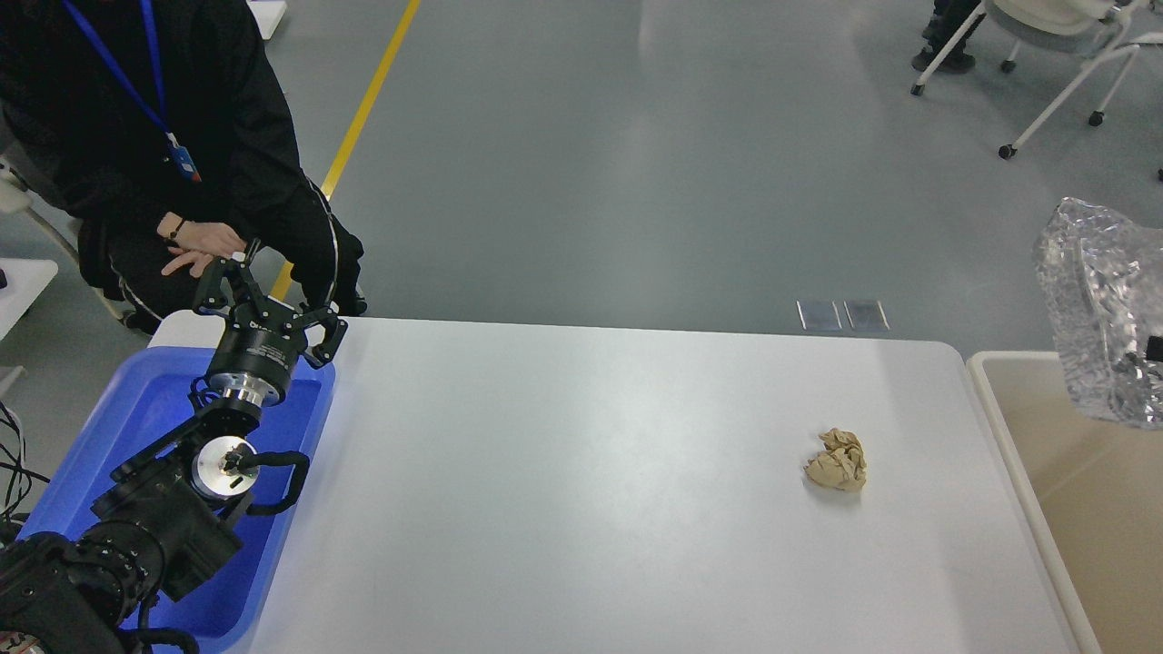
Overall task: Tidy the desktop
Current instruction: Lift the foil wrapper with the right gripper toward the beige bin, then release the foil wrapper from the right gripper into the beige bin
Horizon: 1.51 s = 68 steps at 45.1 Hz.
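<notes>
The white desktop [591, 472] holds one crumpled tan paper ball [836, 461] on its right part. My left gripper [271, 309] is open and empty, raised over the far end of the blue tray [145, 409] at the desktop's left edge, far from the ball. A crumpled clear plastic wrap [1101, 318] hangs in the air above the beige bin [1090, 518] at the right edge. A small dark part [1154, 349] shows behind the wrap, likely my right gripper. Its fingers are hidden.
A person in black [182, 136] sits just behind the desktop's far-left corner, hand close to my left gripper. A white wheeled chair [1063, 54] stands far back right. A yellow floor line [363, 109] runs behind the desk.
</notes>
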Tool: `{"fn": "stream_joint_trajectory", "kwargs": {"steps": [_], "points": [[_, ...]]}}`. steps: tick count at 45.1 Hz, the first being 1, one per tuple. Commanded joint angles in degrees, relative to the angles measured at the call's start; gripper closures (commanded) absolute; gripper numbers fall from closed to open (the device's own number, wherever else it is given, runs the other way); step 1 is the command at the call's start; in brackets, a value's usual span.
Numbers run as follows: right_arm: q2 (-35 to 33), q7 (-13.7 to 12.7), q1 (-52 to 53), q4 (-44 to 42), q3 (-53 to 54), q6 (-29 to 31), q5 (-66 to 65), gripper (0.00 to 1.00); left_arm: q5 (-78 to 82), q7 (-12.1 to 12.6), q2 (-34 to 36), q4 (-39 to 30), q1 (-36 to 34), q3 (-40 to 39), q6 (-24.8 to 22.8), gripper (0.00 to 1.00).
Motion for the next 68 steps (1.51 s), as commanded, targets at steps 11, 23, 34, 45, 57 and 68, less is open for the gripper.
{"fn": "stream_joint_trajectory", "kwargs": {"steps": [11, 23, 34, 45, 57, 68], "points": [[13.64, 0.52, -15.64, -26.56, -0.43, -8.67, 29.9, 1.0, -0.01, 0.0, 0.0, -0.03, 0.06, 0.0, 0.0, 0.0], [26.56, 0.43, -24.53, -46.69, -0.61, -7.97, 48.37, 1.0, -0.01, 0.0, 0.0, -0.03, -0.03, 0.0, 0.0, 0.0], [35.35, 0.34, -28.4, -58.47, 0.19, -7.97, 52.33, 1.0, -0.01, 0.0, 0.0, 0.06, 0.06, 0.0, 0.0, 0.0], [46.95, -0.8, -29.28, -71.83, 0.19, -7.36, 57.51, 1.0, -0.01, 0.0, 0.0, -0.03, -0.03, 0.0, -0.08, 0.0], [55.57, -4.31, -29.89, -77.82, 0.19, -8.5, 63.23, 1.0, -0.01, -0.09, 0.0, -0.03, 0.06, 0.0, -0.08, 0.0], [56.72, -8.18, -29.81, -78.79, 1.24, -8.59, 67.53, 1.0, 0.07, -0.09, 0.0, -0.03, -0.03, 0.0, -0.08, 0.0]]}}
